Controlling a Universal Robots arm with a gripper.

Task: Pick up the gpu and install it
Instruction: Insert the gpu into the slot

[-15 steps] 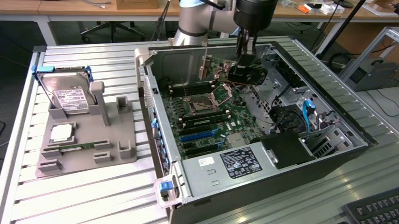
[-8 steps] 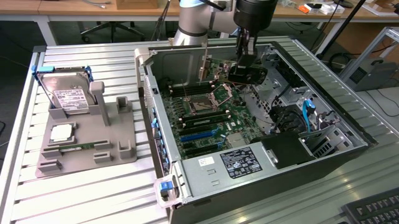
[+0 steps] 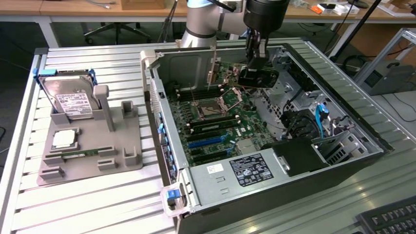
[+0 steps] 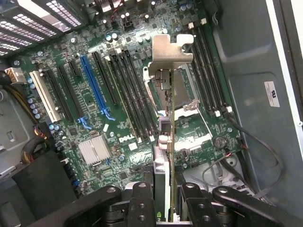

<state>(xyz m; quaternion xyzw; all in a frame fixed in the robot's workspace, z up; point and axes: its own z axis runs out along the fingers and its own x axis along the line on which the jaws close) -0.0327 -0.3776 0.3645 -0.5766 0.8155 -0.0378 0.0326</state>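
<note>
You've got a ribbed aluminium worktable (image 3: 97,204) running under everything, slats catching bright overhead glare. Behind it, wooden-topped benches (image 3: 78,9) on white legs along the far edge, and an office chair base (image 3: 117,30) on dark floor (image 3: 19,39). At the exterior view's right: an aluminium-profile frame (image 3: 398,48), grey floor (image 3: 403,105), and a black keyboard (image 3: 390,220) corner at the bottom.

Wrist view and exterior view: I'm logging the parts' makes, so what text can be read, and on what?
"DELL": white print on the motherboard, wrist view.
White sticker on the case wall: unreadable.
Power supply label: too small.
Hard drive label: too small.
</note>
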